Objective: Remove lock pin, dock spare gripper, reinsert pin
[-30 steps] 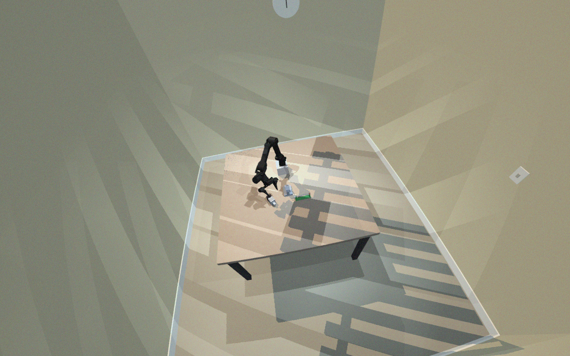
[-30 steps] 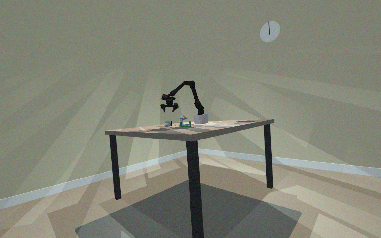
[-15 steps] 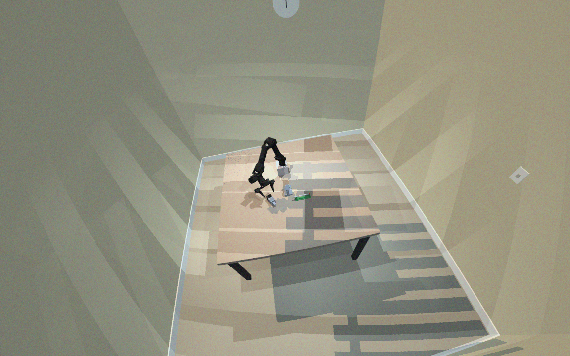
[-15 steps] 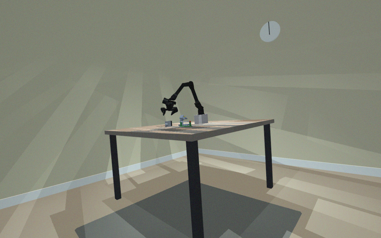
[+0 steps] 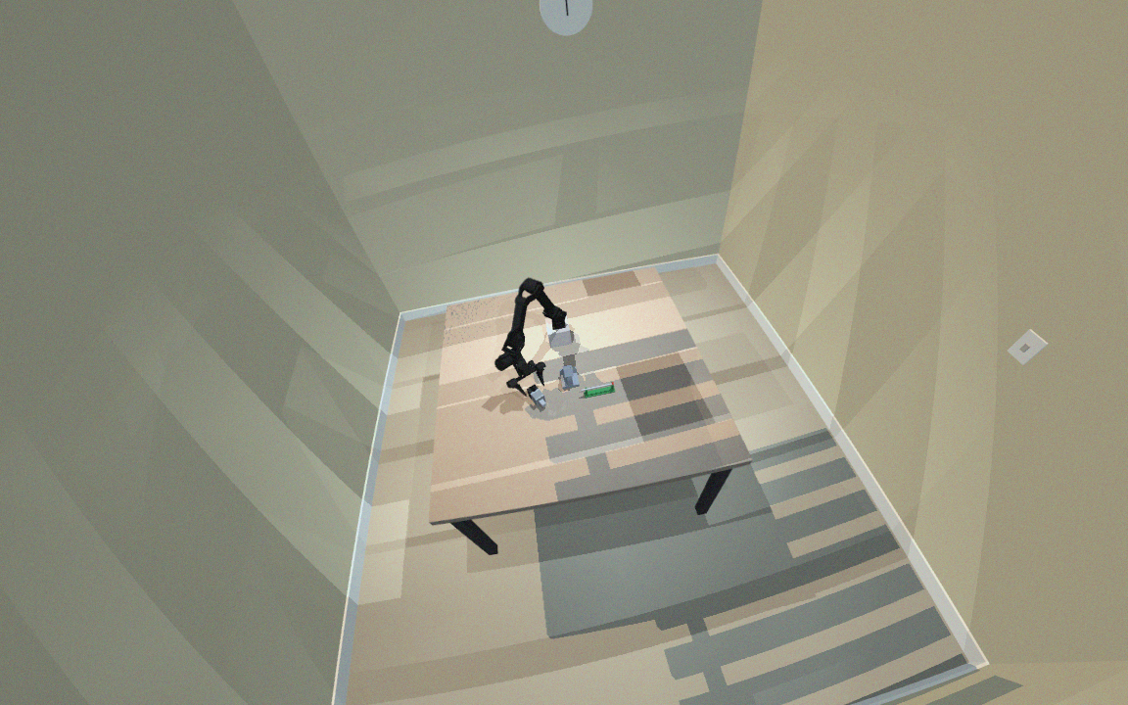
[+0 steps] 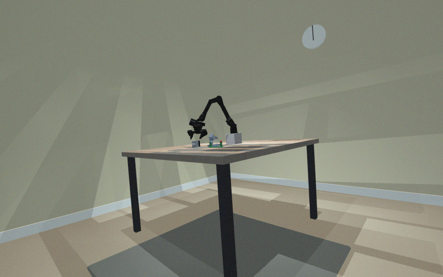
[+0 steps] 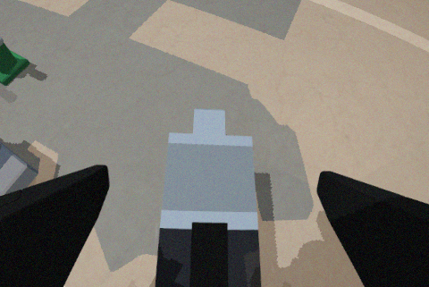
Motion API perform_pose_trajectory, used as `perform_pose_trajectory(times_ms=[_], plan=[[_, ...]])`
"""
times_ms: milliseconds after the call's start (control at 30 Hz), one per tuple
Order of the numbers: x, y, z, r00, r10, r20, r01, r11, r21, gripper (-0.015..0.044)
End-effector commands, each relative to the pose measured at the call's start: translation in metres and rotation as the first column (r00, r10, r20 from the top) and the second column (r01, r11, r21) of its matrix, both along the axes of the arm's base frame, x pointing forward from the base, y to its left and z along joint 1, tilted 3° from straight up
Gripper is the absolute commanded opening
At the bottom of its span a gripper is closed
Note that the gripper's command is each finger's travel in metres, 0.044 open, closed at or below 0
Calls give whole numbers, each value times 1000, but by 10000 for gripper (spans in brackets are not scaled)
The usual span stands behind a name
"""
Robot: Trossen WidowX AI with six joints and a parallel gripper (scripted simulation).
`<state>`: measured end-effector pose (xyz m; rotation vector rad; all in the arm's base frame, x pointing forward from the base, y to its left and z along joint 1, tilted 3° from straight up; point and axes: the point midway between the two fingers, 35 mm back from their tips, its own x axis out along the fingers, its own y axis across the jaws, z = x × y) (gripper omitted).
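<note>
The tool [image 7: 211, 246] hangs spread wide and holding nothing, above the spare gripper [image 7: 209, 192], which lies on the bench [image 7: 334, 108] with bare surface either side. The mount [image 5: 570, 377] and green tray [image 5: 597, 391] stand near, well inside the edges.

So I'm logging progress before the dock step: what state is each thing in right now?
Tool: open wide, holding nothing, hovering above the spare gripper.
Spare gripper: lying flat on the table, not docked, spigot end pointing away from the wrist camera.
Lock pin: out of the socket, resting on the green holder.
Mount: upright beside the pin; too small to tell whether its socket holds anything.
</note>
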<state>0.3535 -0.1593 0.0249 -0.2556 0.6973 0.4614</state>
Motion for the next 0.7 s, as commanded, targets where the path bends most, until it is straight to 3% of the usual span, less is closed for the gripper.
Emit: perform_pose_trajectory(times_ms=[0,667], plan=[[0,0,-9,1000,-3,-10,3,1000,8,440],[2,-1,-42,1000,-3,-10,3,1000,8,440]])
